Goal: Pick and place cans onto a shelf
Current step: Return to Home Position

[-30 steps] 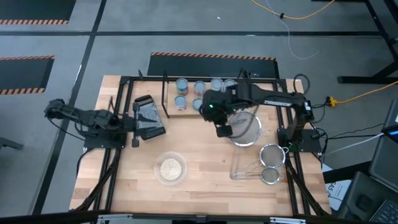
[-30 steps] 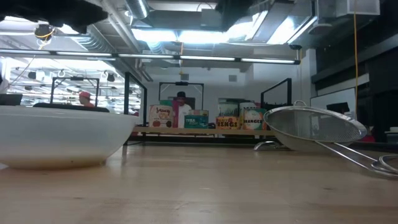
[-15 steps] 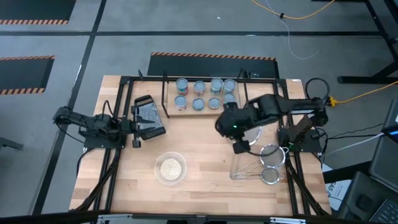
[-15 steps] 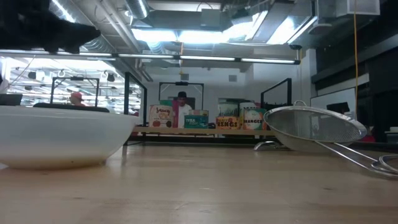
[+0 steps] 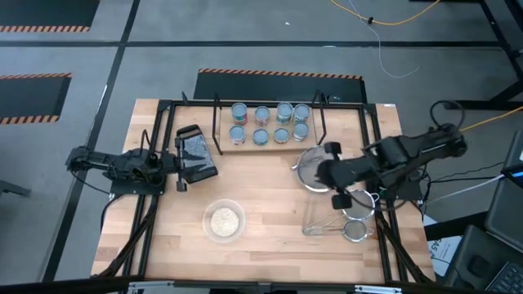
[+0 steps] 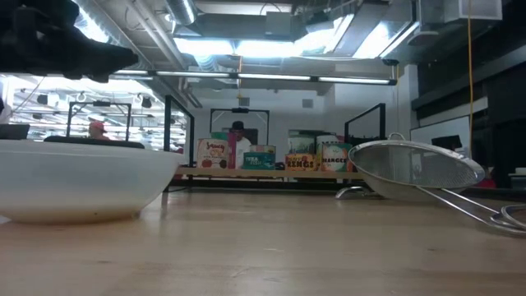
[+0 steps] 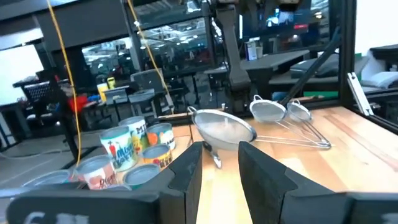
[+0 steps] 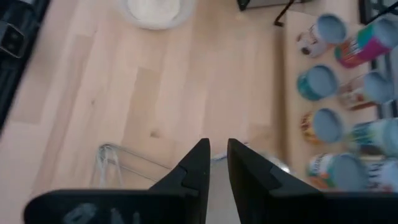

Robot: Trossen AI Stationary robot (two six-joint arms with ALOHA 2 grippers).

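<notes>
Cans [image 5: 270, 124], all eight I think, sit on shelf [image 5: 225, 140]. Right gripper [image 8: 213, 163] over strainers, fingers slightly apart, empty. Left gripper [image 7: 217, 165] parted, empty, parked at table's left. Next: I'd verify, then stow arms.

It was a robotics lab or workshop: hazard tape [image 5: 280, 74] striped the grey floor, cables [image 5: 384, 20] trailed, and exposed ducts [image 6: 156, 33] and strip lights [image 6: 246, 45] ran over rows of workstations [image 7: 143, 81].

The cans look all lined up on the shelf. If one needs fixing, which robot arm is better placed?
Probably the right. The right gripper hangs over the strainers, nearer the cans on the shelf. The left gripper rests at the table's left edge, beside a black pouch.
</notes>
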